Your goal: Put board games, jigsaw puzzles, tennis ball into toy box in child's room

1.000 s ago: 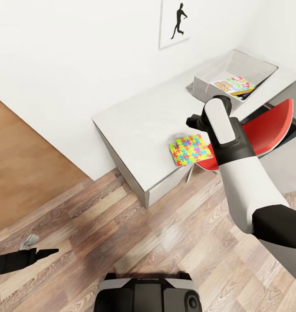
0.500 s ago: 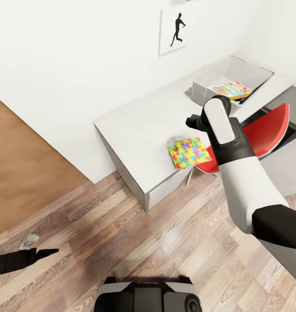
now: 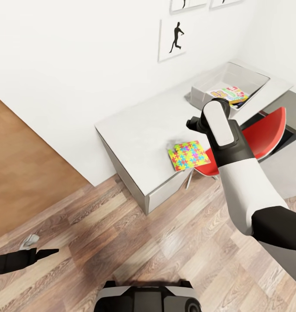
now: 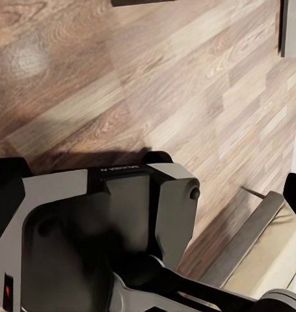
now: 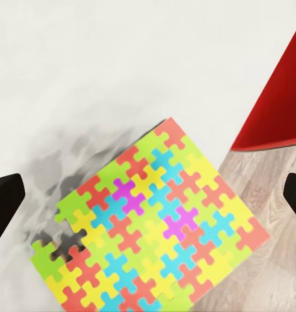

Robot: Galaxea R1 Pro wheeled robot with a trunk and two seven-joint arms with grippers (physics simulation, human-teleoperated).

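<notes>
Bright, even, sharp renders; soft faint shadows

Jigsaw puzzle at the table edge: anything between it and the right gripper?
Nothing visible. The right gripper hangs open above the jigsaw puzzle, which lies alone at the table edge; the red chair is off to the side.

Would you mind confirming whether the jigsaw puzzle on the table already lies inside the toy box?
No, the jigsaw puzzle lies on the table at its front edge near the red chair, well apart from the toy box.
</notes>
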